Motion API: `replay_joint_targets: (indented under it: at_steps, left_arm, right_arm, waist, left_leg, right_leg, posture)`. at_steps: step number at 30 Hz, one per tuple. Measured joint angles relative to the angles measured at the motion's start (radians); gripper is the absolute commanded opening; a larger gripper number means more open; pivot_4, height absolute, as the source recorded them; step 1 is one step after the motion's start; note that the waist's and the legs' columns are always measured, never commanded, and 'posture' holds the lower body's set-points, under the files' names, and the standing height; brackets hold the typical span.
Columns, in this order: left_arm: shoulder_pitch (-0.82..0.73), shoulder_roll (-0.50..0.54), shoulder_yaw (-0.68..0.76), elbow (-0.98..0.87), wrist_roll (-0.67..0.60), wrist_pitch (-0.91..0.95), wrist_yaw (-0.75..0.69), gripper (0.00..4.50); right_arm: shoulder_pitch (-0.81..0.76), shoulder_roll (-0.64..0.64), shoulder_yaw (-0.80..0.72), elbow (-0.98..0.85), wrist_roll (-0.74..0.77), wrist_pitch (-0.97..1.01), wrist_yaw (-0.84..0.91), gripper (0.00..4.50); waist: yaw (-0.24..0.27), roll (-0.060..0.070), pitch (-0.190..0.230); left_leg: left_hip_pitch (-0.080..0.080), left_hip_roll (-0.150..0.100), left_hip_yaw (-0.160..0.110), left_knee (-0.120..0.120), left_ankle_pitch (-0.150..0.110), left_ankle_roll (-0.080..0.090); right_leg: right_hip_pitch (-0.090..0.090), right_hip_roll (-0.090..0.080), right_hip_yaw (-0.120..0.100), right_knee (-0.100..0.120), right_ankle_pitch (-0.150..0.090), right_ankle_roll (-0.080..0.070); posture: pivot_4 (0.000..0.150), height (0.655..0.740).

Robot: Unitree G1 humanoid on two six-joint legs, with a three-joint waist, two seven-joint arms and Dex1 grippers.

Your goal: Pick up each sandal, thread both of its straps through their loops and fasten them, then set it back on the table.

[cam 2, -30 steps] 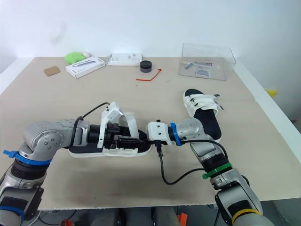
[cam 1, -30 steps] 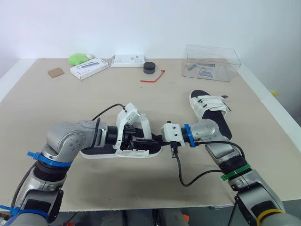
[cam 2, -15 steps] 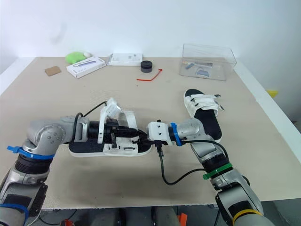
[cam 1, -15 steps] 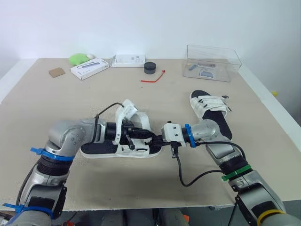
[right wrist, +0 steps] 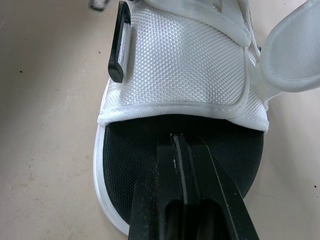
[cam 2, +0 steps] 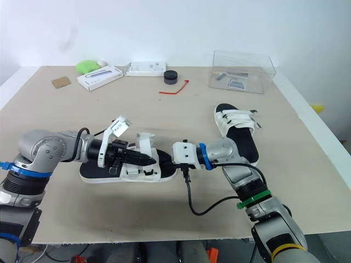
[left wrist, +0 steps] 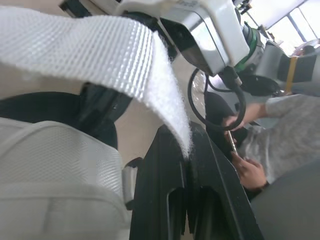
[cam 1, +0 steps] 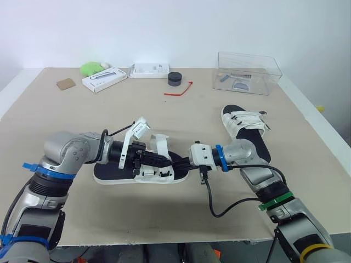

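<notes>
The left gripper (left wrist: 181, 145), jaws closed on the tip of a loose white strap (left wrist: 100, 55), holds it up for threading, while the right gripper (right wrist: 176, 142), jaws shut and empty, presses the footbed (right wrist: 125, 165) beneath its tips, apparently pinning the sandal (cam 1: 109, 174) to the table (cam 1: 181, 115).

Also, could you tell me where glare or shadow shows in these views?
Left wrist view: bright windows glare in the top right corner. Left eye view: soft, even light over the table. Right wrist view: the sandal evenly lit, no glare.
</notes>
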Motion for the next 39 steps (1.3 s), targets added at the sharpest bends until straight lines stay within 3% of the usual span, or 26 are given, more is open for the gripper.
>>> replay_joint_targets:
  at_steps: [9, 24, 31, 39]
  left_arm:
    - [-0.044, -0.036, -0.009, 0.118, 0.055, -0.032, -0.024, 0.02]
    - [-0.017, 0.009, -0.071, 0.07, 0.113, -0.053, -0.118, 0.02]
    - [-0.053, -0.053, -0.009, 0.149, 0.124, -0.071, -0.095, 0.02]
    - [-0.062, -0.05, -0.014, 0.144, 0.138, -0.076, -0.109, 0.02]
  right_arm:
    - [0.002, -0.003, 0.0, -0.007, 0.0, 0.007, -0.001, 0.0]
    - [0.011, -0.012, -0.002, -0.031, 0.0, 0.026, -0.005, 0.0]
    - [0.011, -0.012, -0.002, -0.03, 0.0, 0.026, -0.006, 0.0]
    - [0.011, -0.012, -0.001, -0.03, 0.001, 0.026, -0.008, 0.0]
  waist:
    - [0.0, 0.0, 0.0]
    - [0.0, 0.0, 0.0]
    - [0.0, 0.0, 0.0]
    - [0.0, 0.0, 0.0]
  left_leg:
    - [0.0, -0.001, 0.0, 0.0, 0.0, 0.0]
    - [-0.001, -0.002, -0.001, 0.0, 0.0, 0.001]
    - [-0.001, -0.002, -0.002, 0.0, 0.0, 0.001]
    - [-0.001, -0.003, -0.002, 0.0, 0.0, 0.001]
  right_leg:
    - [0.0, 0.0, 0.0, 0.0, 0.0, 0.0]
    - [0.0, -0.002, -0.001, 0.0, -0.001, 0.001]
    - [0.0, -0.002, -0.002, 0.0, -0.001, 0.001]
    - [0.0, -0.002, -0.002, 0.0, -0.001, 0.001]
  posture:
    - [0.15, 0.74]
    - [0.15, 0.74]
    - [0.15, 0.74]
    - [0.15, 0.74]
